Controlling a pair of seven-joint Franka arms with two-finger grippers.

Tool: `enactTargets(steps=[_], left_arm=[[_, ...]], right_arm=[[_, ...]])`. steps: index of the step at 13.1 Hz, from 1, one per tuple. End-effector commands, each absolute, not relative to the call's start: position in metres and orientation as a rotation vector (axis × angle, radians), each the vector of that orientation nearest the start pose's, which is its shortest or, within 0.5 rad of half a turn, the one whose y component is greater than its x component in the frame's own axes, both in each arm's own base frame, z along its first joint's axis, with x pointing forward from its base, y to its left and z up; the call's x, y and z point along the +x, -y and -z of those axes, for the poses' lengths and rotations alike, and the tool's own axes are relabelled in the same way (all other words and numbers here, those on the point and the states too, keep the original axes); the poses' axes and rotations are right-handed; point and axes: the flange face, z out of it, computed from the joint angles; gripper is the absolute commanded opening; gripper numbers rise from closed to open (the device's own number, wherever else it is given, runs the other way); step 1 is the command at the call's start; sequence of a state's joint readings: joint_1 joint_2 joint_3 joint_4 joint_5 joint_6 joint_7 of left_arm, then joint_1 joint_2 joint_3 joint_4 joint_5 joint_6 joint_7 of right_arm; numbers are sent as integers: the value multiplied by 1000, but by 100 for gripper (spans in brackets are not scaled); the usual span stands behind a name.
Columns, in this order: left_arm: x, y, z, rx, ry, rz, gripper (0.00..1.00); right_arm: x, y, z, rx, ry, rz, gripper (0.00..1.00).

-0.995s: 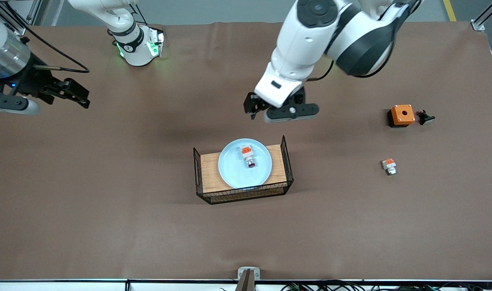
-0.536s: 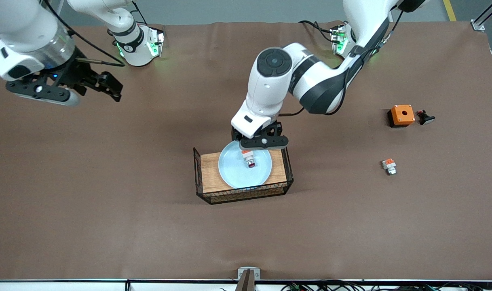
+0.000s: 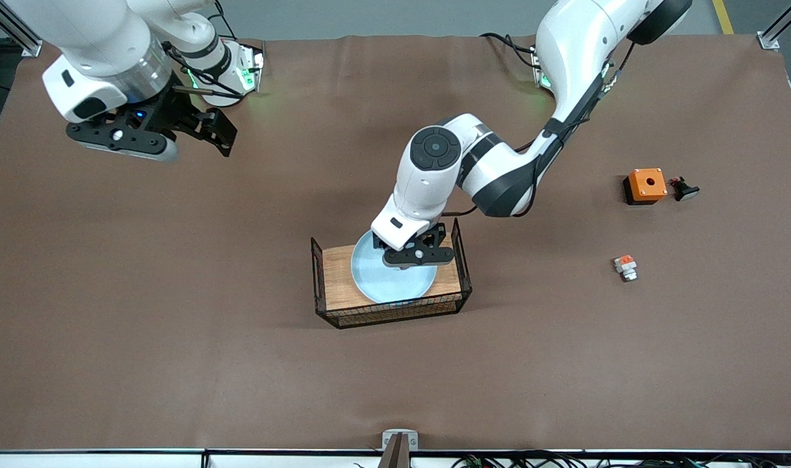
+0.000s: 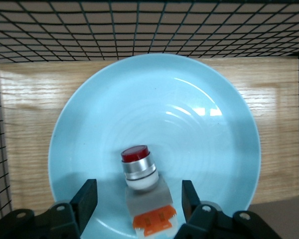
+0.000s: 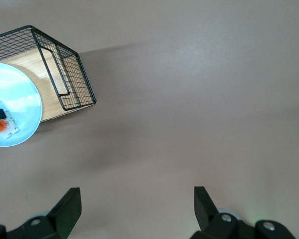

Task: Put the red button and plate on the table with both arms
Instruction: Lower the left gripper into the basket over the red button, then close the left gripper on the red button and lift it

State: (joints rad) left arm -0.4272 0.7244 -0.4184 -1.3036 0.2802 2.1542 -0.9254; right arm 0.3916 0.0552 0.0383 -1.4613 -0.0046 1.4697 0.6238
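Your left gripper (image 4: 138, 199) hangs spread astride the red button (image 4: 142, 191), which lies on the glossy pale blue plate (image 4: 209, 149) on the wire-sided wooden board (image 3: 335, 273); close off-centre and the rounded cap may skid on that glaze; your right gripper (image 5: 134, 206) waits spread over the matte brown table (image 3: 174, 364).

**Right wrist camera: tray and plate at the edge**

I see my right gripper (image 5: 134, 209) spread wide, hanging over bare table (image 5: 189, 99). Off at the frame's edge sits the wire-sided tray (image 5: 65, 79) on its wooden board, with the plate (image 5: 20, 104) on it, partly cut off. The red button (image 5: 1, 123) lies on the plate, only its orange end clear.
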Motion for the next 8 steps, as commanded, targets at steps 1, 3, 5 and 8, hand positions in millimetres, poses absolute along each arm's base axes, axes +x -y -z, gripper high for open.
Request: enactTargets(steps=[1, 3, 5, 8], left_arm=[[566, 510, -347, -3252, 72, 264, 74], [566, 512, -345, -3245, 70, 276, 58], [565, 512, -348, -3250, 75, 271, 33], [562, 511, -353, -3261, 118, 208, 11]], right_arm=[[514, -246, -634, -3142, -331, -62, 100], [515, -248, -636, -3131, -327, -42, 100], [516, -248, -636, -3129, -327, -36, 100], [514, -257, -632, -3133, -306, -42, 99]])
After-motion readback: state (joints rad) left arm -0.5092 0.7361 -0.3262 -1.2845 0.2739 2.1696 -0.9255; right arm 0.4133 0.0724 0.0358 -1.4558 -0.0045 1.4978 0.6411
